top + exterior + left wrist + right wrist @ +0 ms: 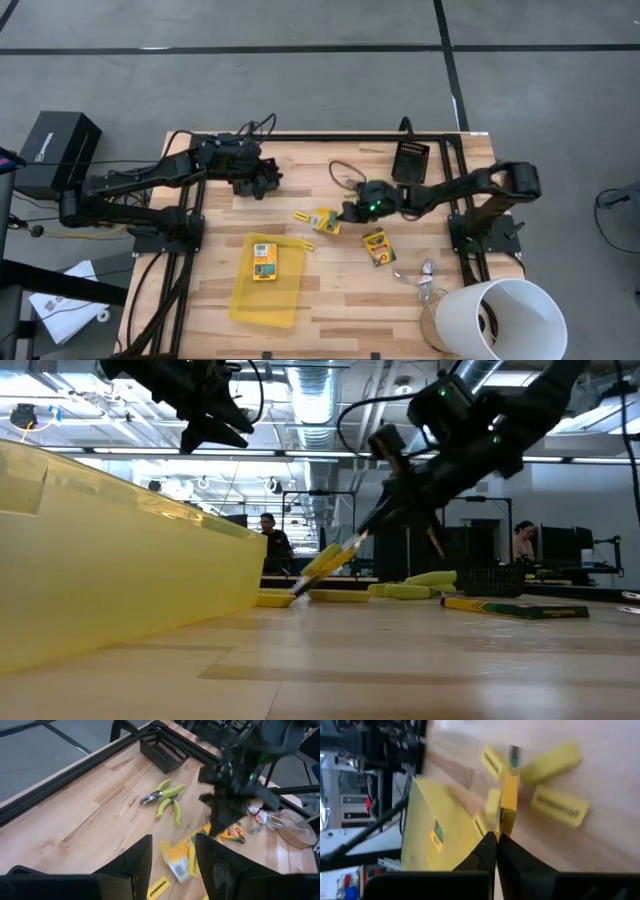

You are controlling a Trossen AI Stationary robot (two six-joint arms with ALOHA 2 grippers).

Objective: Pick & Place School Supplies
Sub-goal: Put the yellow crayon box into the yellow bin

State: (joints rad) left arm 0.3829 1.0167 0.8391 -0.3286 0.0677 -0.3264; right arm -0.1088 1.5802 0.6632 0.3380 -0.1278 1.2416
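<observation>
A small flat printed box [509, 800] is pinched edge-on between the tips of the right gripper [496, 837], its far end tilted down among short yellow sticks [560, 807] scattered on the wood. In the high view this group lies just left of centre frame, the right gripper [352, 211] beside it. The low view shows the box [325, 563] slanting up from the table, one end low, apparently not yet clear of the surface.

To do this step well, the lift probably wants to be straight and slow: the hold is thin and near one edge, so a swing could pivot the box out or drag the sticks along. The likely goal is the translucent yellow bag [285, 300], lower left of centre, where one box [264, 260] already lies; a low release there would keep it flat.

A further box [377, 246] lies right of centre, and the scissor-like tool [164, 800] sits apart, near a black basket [165, 751].

The left gripper [262, 183], fingers spread and holding nothing, waits at the upper left of the table.

Lettering shows on a stick and on the boxes but is too blurred to read. A white bucket [500, 320] stands at lower right.
</observation>
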